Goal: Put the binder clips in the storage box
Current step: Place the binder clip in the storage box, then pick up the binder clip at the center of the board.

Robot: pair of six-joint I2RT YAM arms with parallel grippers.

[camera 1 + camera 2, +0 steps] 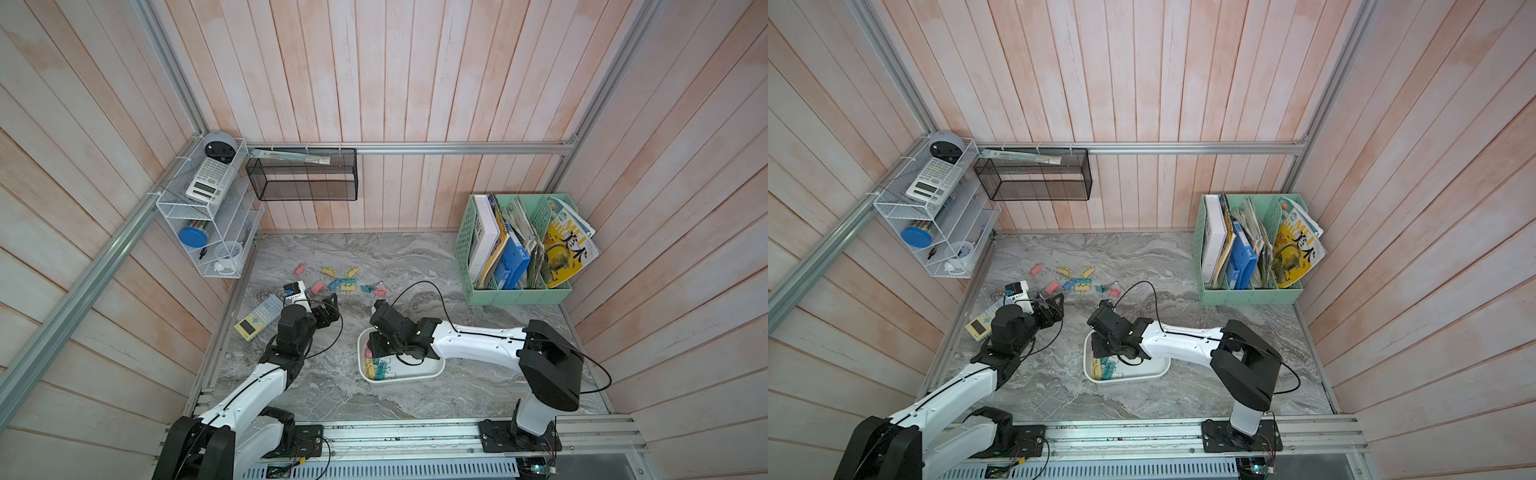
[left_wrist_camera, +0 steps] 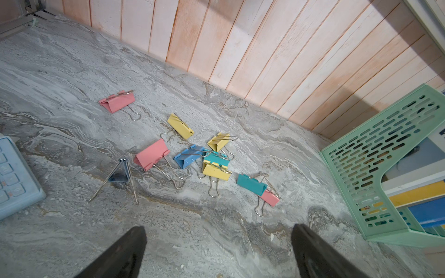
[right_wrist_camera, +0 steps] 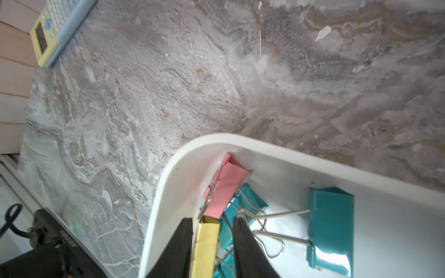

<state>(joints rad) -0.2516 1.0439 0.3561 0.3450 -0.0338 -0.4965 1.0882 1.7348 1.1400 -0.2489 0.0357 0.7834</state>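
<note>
The storage box (image 1: 399,379) sits near the middle of the marble table (image 1: 332,395), on its near half. It already carries a small heap of binder clips (image 1: 376,370) at its left end. From the right wrist view, a pink clip (image 3: 226,190) leans in the box's corner and a teal clip (image 3: 331,228) lies flat on the floor of the box. A yellow clip (image 3: 207,245) lies between the fingers of the right claw (image 3: 212,218). That claw reaches down into the box's left end with its jaws partly spread. A gap shows between the yellow clip and one finger, so the clip is not pinched. About ten loose clips (image 2: 151,155) are scattered on the table beyond the box, toward the far left. The left claw (image 2: 219,227) hovers just short of them, jaws spread wide, holding and touching nothing. A yellow-and-blue calculator (image 1: 259,318) lies left of that arm. A mint file basket (image 1: 469,249) stands at the far right.
</note>
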